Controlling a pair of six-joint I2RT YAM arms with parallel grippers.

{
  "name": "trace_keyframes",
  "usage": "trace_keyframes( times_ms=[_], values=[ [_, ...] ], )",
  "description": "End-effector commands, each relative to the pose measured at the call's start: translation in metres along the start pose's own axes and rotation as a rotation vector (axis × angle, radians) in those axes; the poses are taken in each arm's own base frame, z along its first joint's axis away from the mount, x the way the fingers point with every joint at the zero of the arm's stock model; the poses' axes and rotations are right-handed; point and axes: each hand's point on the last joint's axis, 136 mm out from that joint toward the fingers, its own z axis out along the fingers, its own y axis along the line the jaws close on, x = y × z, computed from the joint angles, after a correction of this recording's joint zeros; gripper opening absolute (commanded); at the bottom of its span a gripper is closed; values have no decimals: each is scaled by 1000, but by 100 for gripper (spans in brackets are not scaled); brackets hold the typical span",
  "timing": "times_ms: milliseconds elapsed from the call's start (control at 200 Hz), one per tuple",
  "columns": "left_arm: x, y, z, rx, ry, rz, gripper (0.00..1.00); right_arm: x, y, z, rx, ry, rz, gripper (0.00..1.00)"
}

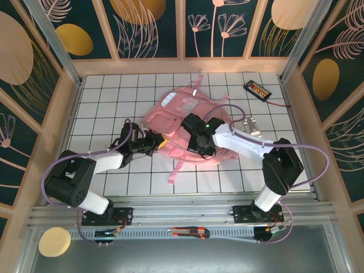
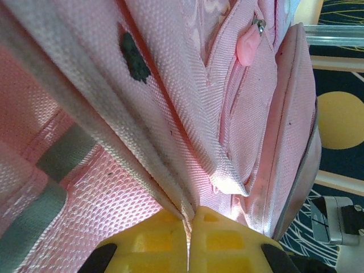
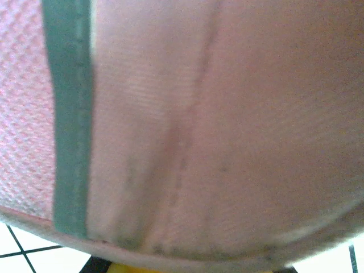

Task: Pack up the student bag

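A: Bag location?

B: The student bag (image 1: 173, 116) lies mid-table (image 1: 114, 182), crumpled, with one strap trailing toward the near edge. Both arms reach in over it.

A: Left hand?

B: The left gripper (image 2: 189, 230) has its yellow pads pressed together on a folded seam. The fabric runs straight into the pinch, so it's clamped on the bag at its left side.

A: Right?

B: The right gripper (image 1: 200, 145) sits on the bag's near-middle part. Its wrist view has pink cloth with a grey reflective strip (image 3: 68, 114) draped close over the lens, and a sliver of yellow pad at the bottom. The jaws are closed. It reads as a pinch on the bag's hem, but the pads are mostly hidden.

A: Bag opened up?

B: Cannot tell. A pink zipper pull (image 2: 248, 45) hangs on a front pocket, but the main opening isn't visible.

A: Anything inside?

B: Nothing seen going in. There's loose stuff outside. A grey metal object (image 1: 250, 126) lies just beside the bag's right side. A black device (image 1: 257, 89) with a cable sits near the far right corner, well apart. A utility knife (image 1: 190, 232) is on the front rail between the bases, and a yellow disc (image 1: 54, 241) at near left.

A: Progress?

B: Early, I'd say. Both hands are on the bag, so it looks like positioning or opening. Loading and closing are all left.
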Motion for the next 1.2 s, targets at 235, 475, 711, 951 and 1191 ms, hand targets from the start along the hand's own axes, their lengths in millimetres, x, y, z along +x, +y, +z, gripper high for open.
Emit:
trace_keyframes(
  times_ms=[235,475,711,951,1191],
  values=[
    [-42,5,-17,-58,-65,64,0,-5,4,-12,-45,-19,-103,0],
    [-59,-11,-11,-62,-39,115,0,3,64,-7,-209,24,-150,0],
    [-47,-8,-26,-68,-51,74,77,8,85,-6,-266,65,-200,0],
    [-35,-17,-62,-56,-151,-7,99,12,98,-6,-321,127,-276,0],
    [1,-29,-74,-12,-188,-90,99,14,118,-20,-455,166,-313,0]
  ],
)
